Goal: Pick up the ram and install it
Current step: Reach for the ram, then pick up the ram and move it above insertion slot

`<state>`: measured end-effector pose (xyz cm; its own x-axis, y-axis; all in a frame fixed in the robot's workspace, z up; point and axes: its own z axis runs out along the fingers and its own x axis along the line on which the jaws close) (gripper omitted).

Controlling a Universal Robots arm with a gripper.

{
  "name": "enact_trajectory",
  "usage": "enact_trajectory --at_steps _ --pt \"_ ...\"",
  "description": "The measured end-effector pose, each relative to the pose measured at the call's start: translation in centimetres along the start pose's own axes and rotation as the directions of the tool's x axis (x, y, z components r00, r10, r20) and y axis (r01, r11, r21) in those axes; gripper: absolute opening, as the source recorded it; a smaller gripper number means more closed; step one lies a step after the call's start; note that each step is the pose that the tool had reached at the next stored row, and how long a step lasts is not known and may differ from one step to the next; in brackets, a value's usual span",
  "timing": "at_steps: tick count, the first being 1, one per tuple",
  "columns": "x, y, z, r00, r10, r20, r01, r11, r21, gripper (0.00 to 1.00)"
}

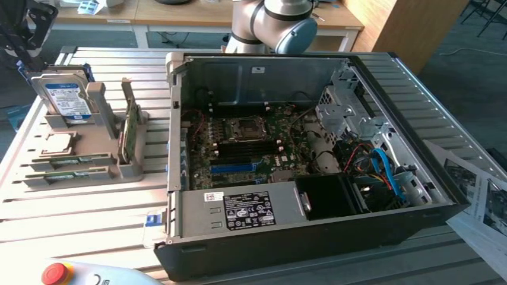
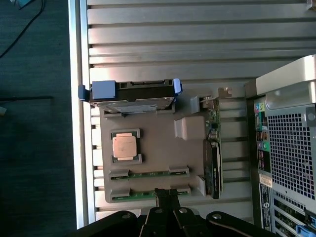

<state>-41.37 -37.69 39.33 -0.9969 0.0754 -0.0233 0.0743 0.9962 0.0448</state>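
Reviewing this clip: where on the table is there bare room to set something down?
Bare slats lie between the parts holder, the computer case and the red-button pendant. Crowded: the holder itself and the case interior; papers fill the exterior view's right edge.

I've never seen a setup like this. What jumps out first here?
The big open computer case in the middle, its green motherboard laid bare, grabs the eye first. On the exterior view's left sits a grey holder with a blue-labelled hard drive and a silver processor chip. In the wrist view the shut gripper hangs over one of the holder's ram sticks.
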Motion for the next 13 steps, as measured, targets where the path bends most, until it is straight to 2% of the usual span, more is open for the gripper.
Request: enact_trajectory --at_steps 13 --pt "0.00 -0.01 0.00 1.0000 0.000 0.0000 0.000 1.0000 0.0000 0.11"
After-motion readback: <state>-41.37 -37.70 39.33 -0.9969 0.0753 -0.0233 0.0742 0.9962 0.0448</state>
